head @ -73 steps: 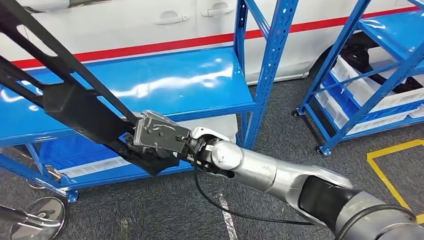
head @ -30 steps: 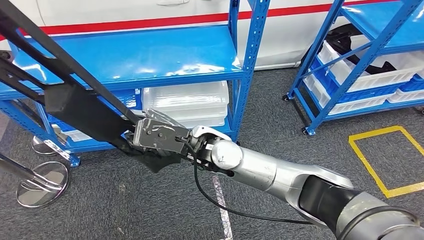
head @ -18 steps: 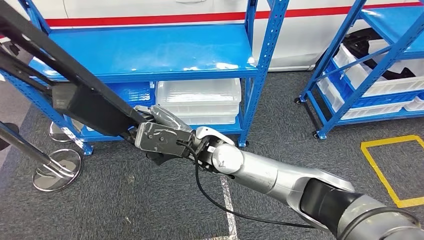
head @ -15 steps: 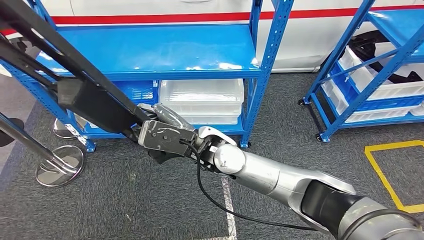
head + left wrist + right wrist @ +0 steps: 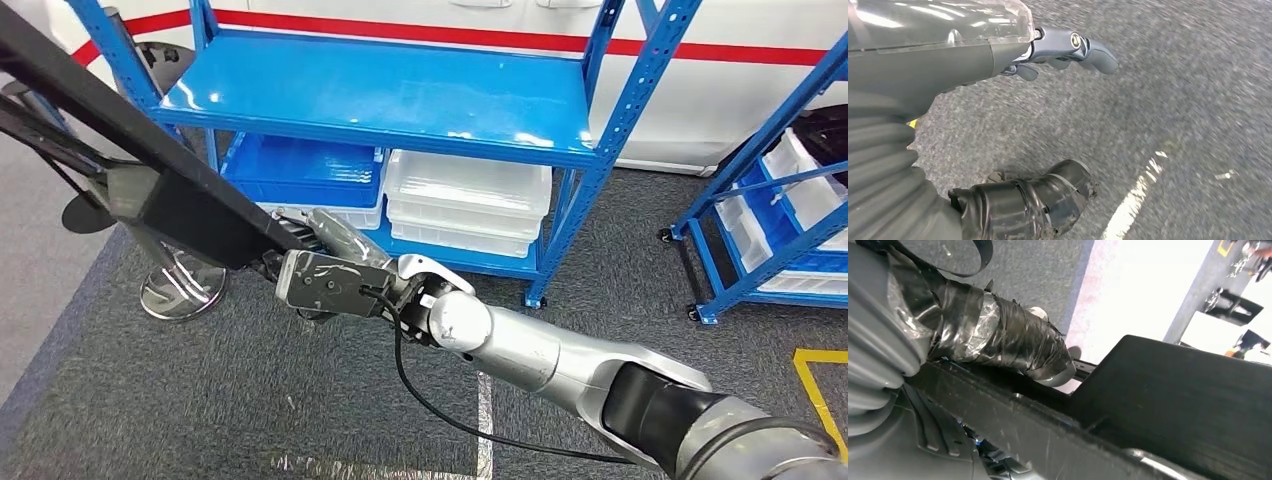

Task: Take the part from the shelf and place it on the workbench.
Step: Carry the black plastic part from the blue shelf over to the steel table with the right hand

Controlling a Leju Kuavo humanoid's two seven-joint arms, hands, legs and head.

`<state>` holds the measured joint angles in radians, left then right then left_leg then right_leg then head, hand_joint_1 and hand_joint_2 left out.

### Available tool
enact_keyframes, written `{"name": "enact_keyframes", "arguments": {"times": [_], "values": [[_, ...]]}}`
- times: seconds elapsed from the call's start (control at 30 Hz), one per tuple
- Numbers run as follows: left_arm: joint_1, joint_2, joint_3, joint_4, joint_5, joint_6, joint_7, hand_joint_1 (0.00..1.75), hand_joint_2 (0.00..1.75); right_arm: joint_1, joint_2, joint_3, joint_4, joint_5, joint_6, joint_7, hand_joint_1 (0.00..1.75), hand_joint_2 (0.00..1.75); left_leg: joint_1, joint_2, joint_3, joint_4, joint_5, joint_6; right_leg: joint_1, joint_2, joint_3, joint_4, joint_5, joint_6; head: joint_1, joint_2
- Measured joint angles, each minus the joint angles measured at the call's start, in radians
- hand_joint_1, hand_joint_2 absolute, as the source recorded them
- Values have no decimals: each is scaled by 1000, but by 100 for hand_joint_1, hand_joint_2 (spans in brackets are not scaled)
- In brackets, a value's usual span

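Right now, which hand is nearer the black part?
Right. The right hand grips the black part; the left hand hangs over the carpet, holding nothing.

Black part (image 5: 150, 190), matte, in my grey right hand (image 5: 325, 280). Beyond my fingers: bright blue shelf (image 5: 390, 95), clear-white bins (image 5: 465, 200), white car with red stripe (image 5: 520, 40). Beneath them: speckled dark grey carpet (image 5: 250, 400), white line (image 5: 484, 420).
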<state>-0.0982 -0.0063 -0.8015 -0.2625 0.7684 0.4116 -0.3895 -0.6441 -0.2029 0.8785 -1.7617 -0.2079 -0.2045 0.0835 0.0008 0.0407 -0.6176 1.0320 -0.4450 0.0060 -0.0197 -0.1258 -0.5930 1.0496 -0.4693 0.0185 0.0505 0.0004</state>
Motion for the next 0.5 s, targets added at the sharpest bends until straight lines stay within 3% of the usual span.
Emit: {"name": "enact_keyframes", "arguments": {"times": [0.07, 0.13, 0.2, 0.23, 0.3, 0.33, 0.37, 0.43, 0.5], "values": [[4, 2, 0, 1, 2, 0, 0, 0, 175, 1, 1, -1, -1, 4, 1, -1, 175, 175, 3, -20, 0, -11, 11, 16, -5, 47, -14, 35, -32, 6, 1, 0], [1, 4, -1, 1, 2, 0, 0, 0, 175, 3, 1, -2, -3, 9, 2, -3, 175, 175, 3, -42, -5, -14, 19, 29, -3, 106, -60, 145, -98, 2, 2, 0], [-4, 5, -3, 1, 2, 0, 0, 0, 175, 7, 1, -3, -3, 13, 3, -4, 175, 175, 0, -70, -12, -12, 24, 35, 2, 123, -106, 254, -140, -3, 2, 0], [-4, 5, -4, 1, 2, 0, 0, 0, 175, 9, 1, -3, -3, 14, 4, -4, 175, 175, -1, -85, -16, -9, 25, 36, 2, 125, -110, 266, -134, -4, 2, 0], [-2, 5, -6, 1, 4, -1, 0, 0, 175, 11, 1, -4, -4, 16, 5, -6, 175, 175, 0, -115, -22, 2, 26, 34, -1, 136, -66, 184, -79, -5, 2, 0], [-1, 5, -6, 1, 4, -2, 0, 0, 175, 11, 1, -5, -4, 17, 5, -7, 175, 175, 0, -130, -27, 10, 25, 31, -6, 159, -35, 124, -57, -4, 2, 0], [-2, 6, -6, 1, 5, -2, 0, 0, 175, 11, 1, -6, -5, 18, 5, -8, 175, 175, 0, -143, -35, 20, 24, 27, -10, 182, -11, 74, -41, -2, 2, 0], [-2, 6, -6, 1, 5, -2, 0, 0, 175, 13, 2, -7, -8, 20, 5, -10, 175, 175, 1, -167, -51, 31, 27, 15, -12, 209, 4, 37, -39, -1, 2, 0], [2, 8, -6, 1, 5, -2, 0, 0, 175, 15, 3, -7, -10, 20, 5, -10, 175, 175, 6, -188, -60, 28, 36, 2, -9, 187, 3, 34, -32, -10, 1, 0]]}}
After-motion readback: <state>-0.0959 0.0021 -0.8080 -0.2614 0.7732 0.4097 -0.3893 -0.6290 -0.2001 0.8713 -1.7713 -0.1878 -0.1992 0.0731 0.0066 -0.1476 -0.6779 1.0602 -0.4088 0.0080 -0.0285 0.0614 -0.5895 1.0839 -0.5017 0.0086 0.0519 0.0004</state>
